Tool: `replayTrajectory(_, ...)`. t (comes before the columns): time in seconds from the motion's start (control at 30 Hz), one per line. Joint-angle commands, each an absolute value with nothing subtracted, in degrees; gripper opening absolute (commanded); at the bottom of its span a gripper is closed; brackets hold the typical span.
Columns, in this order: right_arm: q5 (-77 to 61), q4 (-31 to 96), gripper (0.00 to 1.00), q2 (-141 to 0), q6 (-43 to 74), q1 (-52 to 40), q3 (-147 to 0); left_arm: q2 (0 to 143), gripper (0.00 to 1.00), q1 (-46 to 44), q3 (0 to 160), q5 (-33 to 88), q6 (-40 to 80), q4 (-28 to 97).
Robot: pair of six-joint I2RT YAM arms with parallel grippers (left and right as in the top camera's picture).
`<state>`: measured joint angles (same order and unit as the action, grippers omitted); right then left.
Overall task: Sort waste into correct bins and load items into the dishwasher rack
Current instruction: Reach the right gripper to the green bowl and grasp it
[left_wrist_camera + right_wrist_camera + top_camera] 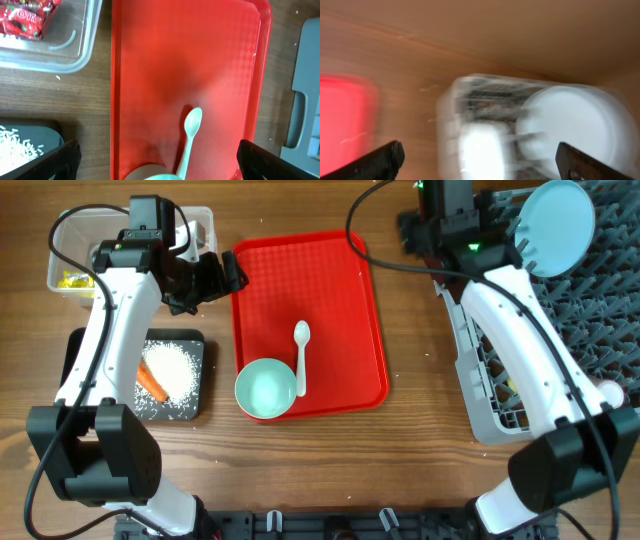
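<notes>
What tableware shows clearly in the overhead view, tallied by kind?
Plate, in the rack: 1
Bowl, on the red tray: 1
Spoon, on the red tray: 1
Total: 3
More may be hidden in the rack.

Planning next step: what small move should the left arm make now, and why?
Probably lower the open left pincer toward the white spoon: it lies on the red tray, nearly centred in the left wrist view, not yet in the rack.
</notes>
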<state>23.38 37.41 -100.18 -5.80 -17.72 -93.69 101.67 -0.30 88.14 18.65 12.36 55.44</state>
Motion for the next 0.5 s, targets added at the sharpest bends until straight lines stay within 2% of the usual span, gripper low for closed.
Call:
replayTrajectory(0.0,-8.32,45.1,1.0,-99.7,8.14,-18.15,-93.69,100.4,1.0,-0.1,89.03,18.33,12.45,55.35)
replayTrajectory(0.1,-15.79,45.3,1.0,-99.98,13.8,-18.37,-91.42,100.4,1.0,-0.1,89.03,18.33,12.45,55.35)
replayTrajectory(0.23,-15.77,44.71,1.0,-100.01,17.43,-22.57,-88.05,100.4,1.0,-0.1,89.03,18.33,12.45,55.35)
replayTrajectory(0.33,-15.64,38.92,1.0,-101.3,24.21,-26.87,-80.6,100.4,1.0,-0.1,89.03,18.35,12.45,55.35)
replayTrajectory(0.47,-18.06,36.69,0.99,-101.82,24.82,-30.52,-78.41,100.4,1.0,-0.1,89.03,18.33,12.47,55.35)
